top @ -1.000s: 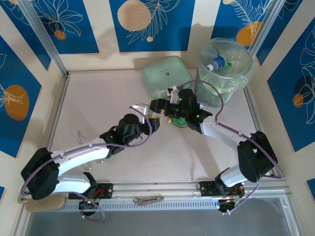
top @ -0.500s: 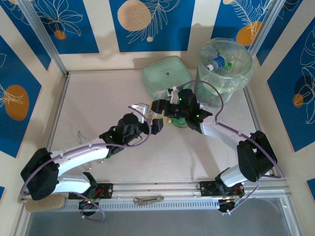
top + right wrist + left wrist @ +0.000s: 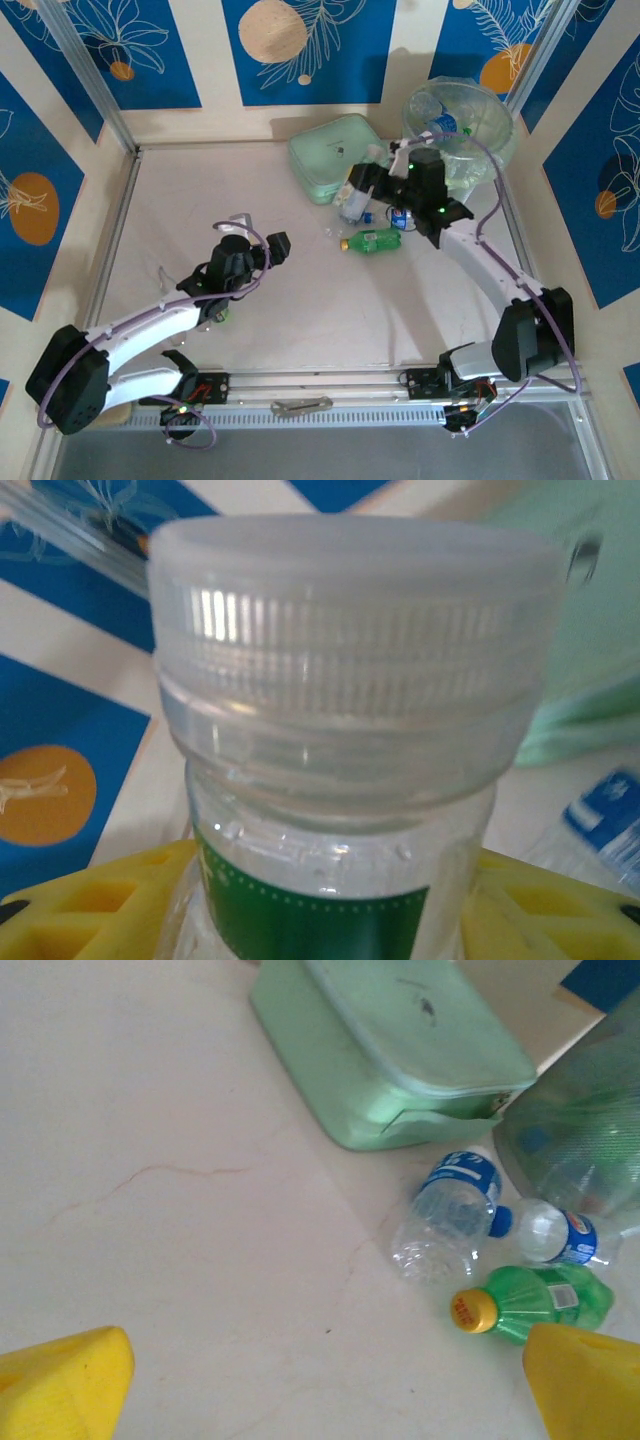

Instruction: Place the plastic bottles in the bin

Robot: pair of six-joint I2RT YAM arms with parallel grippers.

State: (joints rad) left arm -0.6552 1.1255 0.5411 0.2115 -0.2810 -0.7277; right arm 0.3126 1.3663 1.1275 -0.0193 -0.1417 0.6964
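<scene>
Toward eight o'clock in the overhead view, the left gripper (image 3: 258,232) is seen above the bare table (image 3: 180,200) with its jaws spread wide and nothing between them. In its wrist view only the yellow fingertips (image 3: 62,1388) are caught, at the lower corners. At one o'clock from them three plastic bottles lie on their sides. One is a crumpled blue-labelled bottle (image 3: 450,1215). A blue-capped bottle (image 3: 555,1235) is partly hidden behind it. The third, a green bottle (image 3: 530,1305) with a yellow cap, has its body partly covered by a fingertip. All three lie just beside the mint-green case (image 3: 400,1050) and the bin (image 3: 580,1140), whose translucent wall is blurred and cut off by the frame edge. Right of centre overhead, the right gripper (image 3: 352,200) is clamped on a green-labelled bottle (image 3: 350,730), clear with a pale ribbed cap, gripped between yellow fingers (image 3: 90,910). Its lower body is cut off. Overhead, the bin stands at one o'clock, and bottles are dimly made out inside it.
</scene>
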